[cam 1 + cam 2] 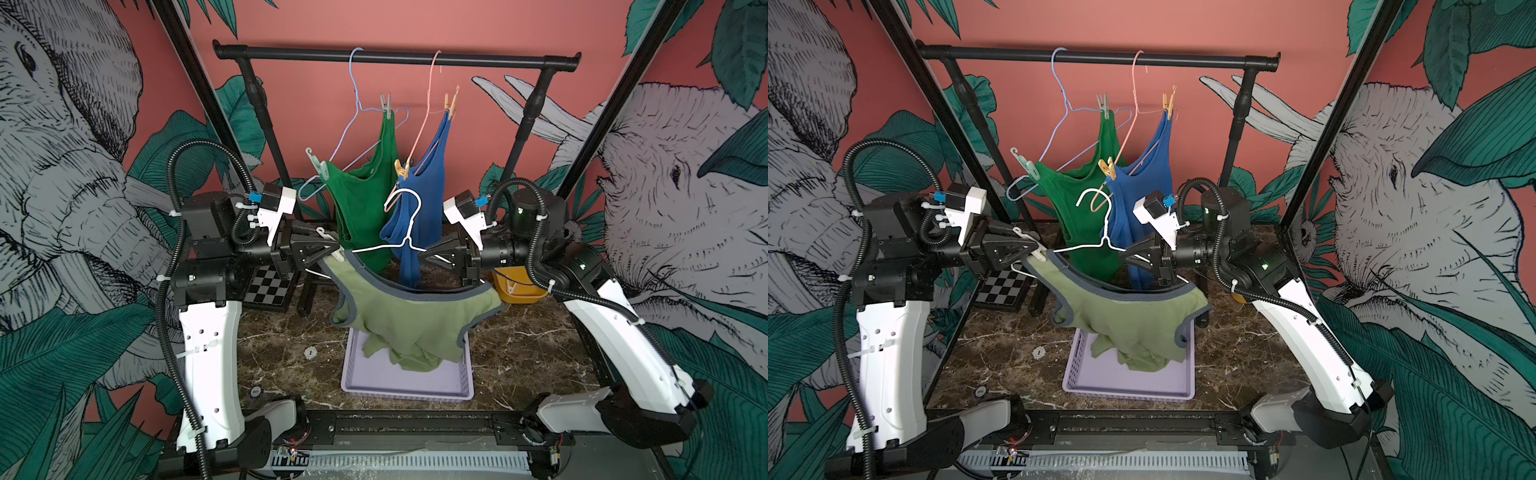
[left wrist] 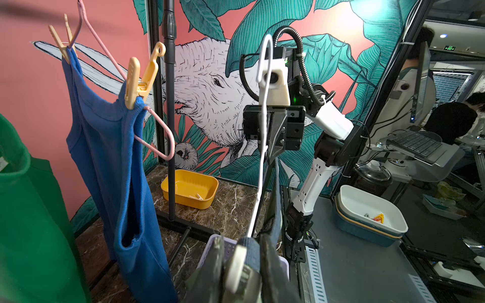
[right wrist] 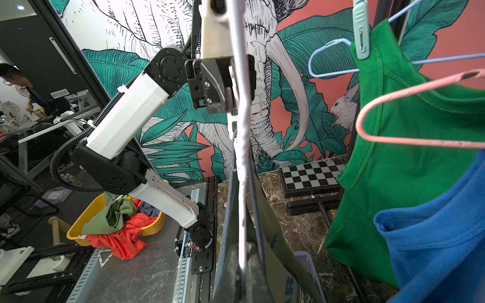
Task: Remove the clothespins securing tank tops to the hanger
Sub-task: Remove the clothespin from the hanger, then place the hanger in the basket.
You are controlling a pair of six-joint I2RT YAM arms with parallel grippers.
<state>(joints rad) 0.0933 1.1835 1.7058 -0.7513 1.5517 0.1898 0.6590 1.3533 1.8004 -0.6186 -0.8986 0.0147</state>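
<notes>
I am on the first of three garments. The green tank top (image 1: 361,199) and the blue tank top (image 1: 424,195) hang on the far rail (image 1: 395,56), each pinned to its own hanger. The olive tank top (image 1: 411,324) sags between my two arms, its hem dropping into the lavender basket (image 1: 407,397) on the near middle of the bench (image 1: 519,340).

The olive top rides on a white hanger (image 3: 242,157). My right hand (image 1: 423,254) is clamped fully on that hanger's right arm and steadies it. My left hand (image 1: 336,249) has its jaws narrowed onto the white clothespin (image 1: 327,237) at the hanger's left end, where it bites the grey trim.

I judge the next move is a squeeze on the pin's tail, then a pull leftward off the wire while the right hand holds firm. The pin could then go into the yellow tub (image 1: 519,291) at the far right.

A grey clothespin (image 1: 386,106), a mint clothespin (image 1: 318,164) and two yellow-orange clothespins (image 1: 451,102) (image 1: 402,168) are not yet off.

As for writing, the right wrist view shows blue letters on the olive fabric (image 3: 288,284), cut off and unreadable. I can read no brand.
</notes>
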